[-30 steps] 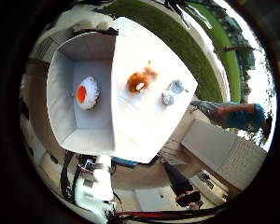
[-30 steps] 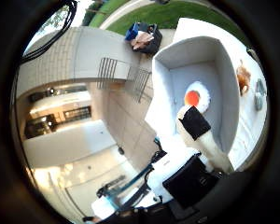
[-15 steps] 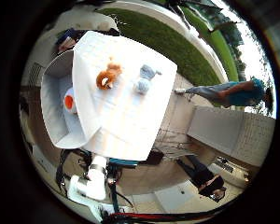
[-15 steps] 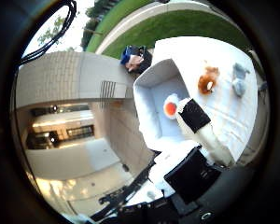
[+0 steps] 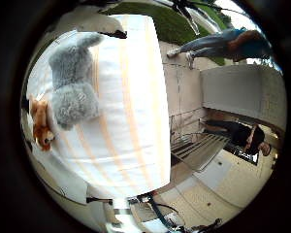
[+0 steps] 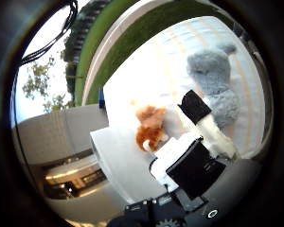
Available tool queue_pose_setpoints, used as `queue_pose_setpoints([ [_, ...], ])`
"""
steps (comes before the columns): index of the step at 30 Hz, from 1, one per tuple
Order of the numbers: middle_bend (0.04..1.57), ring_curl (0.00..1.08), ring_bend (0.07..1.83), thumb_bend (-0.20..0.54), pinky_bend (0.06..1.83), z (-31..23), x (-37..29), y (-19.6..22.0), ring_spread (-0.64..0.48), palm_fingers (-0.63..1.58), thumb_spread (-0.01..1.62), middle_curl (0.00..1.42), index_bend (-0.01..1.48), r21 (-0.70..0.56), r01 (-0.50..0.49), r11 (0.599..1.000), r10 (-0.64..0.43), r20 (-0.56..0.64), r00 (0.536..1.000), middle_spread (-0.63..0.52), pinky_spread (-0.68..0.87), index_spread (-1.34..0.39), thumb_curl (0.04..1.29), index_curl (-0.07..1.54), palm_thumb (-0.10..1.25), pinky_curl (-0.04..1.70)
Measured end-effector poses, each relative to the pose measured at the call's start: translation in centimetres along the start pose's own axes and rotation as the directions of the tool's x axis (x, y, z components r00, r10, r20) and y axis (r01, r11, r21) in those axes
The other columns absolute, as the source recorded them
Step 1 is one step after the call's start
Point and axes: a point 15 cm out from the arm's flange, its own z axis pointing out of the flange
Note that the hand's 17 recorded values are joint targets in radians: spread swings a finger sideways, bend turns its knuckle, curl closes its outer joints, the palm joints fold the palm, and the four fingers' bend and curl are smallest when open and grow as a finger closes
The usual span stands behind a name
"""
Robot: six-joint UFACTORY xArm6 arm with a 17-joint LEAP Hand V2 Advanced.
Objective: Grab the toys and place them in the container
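A grey plush toy (image 5: 72, 82) lies on the white, orange-striped tablecloth (image 5: 131, 126), close under my palm. An orange-and-white plush toy (image 6: 149, 127) lies right beside it, toward the white container (image 6: 116, 163), whose wall shows past the orange toy. The container's inside is hidden. My hand (image 6: 203, 142) hovers above the toys and touches neither. One of its fingers (image 6: 195, 106), black-tipped, reaches out straight over the cloth between the two toys. Nothing is held.
The table ends at a long edge (image 5: 167, 121), with paved ground below it. A metal grate (image 5: 203, 145) stands on the paving near that edge. A strip of grass (image 6: 146, 28) runs beyond the table's far side.
The camera has dropped much closer to the table and swung from the container toward the grey and orange toys, which now look far bigger. The toys themselves have not moved.
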Motion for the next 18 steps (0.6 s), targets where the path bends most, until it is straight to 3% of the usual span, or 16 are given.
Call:
queue_pose_setpoints([
  [2,0.19,0.33,0.55,-0.062,0.81,1.3,0.2,-0.1,0.33,0.26,1.15,0.33,0.13,-0.02,-0.007,1.0,0.007,-0.014,1.0,0.07,0.48,-0.11,0.4,0.23,0.62,0.21],
  [8,0.21,0.35,0.64,-0.035,0.9,5.4,-0.1,0.4,0.34,0.34,1.15,0.35,0.12,-0.096,-0.021,0.995,0.016,-0.05,0.999,0.09,0.5,-0.01,0.39,0.21,0.58,0.22],
  [12,0.28,0.38,0.79,-0.02,1.07,6.1,-0.4,0.7,0.3,0.61,1.15,0.37,0.09,-0.118,-0.005,0.993,-0.003,-0.07,0.998,0.05,0.49,-0.01,0.39,0.17,0.6,0.25],
  [13,0.39,0.4,0.87,-0.005,1.15,6.2,-0.6,1.0,0.26,0.87,1.14,0.41,0.1,-0.13,0.001,0.992,-0.01,-0.069,0.998,0.01,0.47,-0.06,0.39,0.15,0.64,0.27],
  [14,0.39,0.4,0.87,-0.005,1.15,6.1,-0.6,1.1,0.26,0.87,1.14,0.41,0.1,-0.13,0.003,0.991,-0.012,-0.068,0.998,0.01,0.47,-0.06,0.39,0.15,0.64,0.27],
  [15,0.63,0.46,1.08,0.02,1.14,6.0,-0.7,1.1,0.2,1.1,1.13,0.5,0.09,-0.128,0.005,0.992,-0.014,-0.068,0.998,-0.02,0.44,-0.13,0.42,0.09,0.73,0.27],
  [18,0.83,0.56,1.22,0.02,1.23,4.8,-0.9,1.0,0.12,1.1,1.11,0.62,0.17,-0.11,0.012,0.994,-0.019,-0.067,0.998,-0.07,0.39,-0.22,0.45,0.06,0.8,0.35],
])
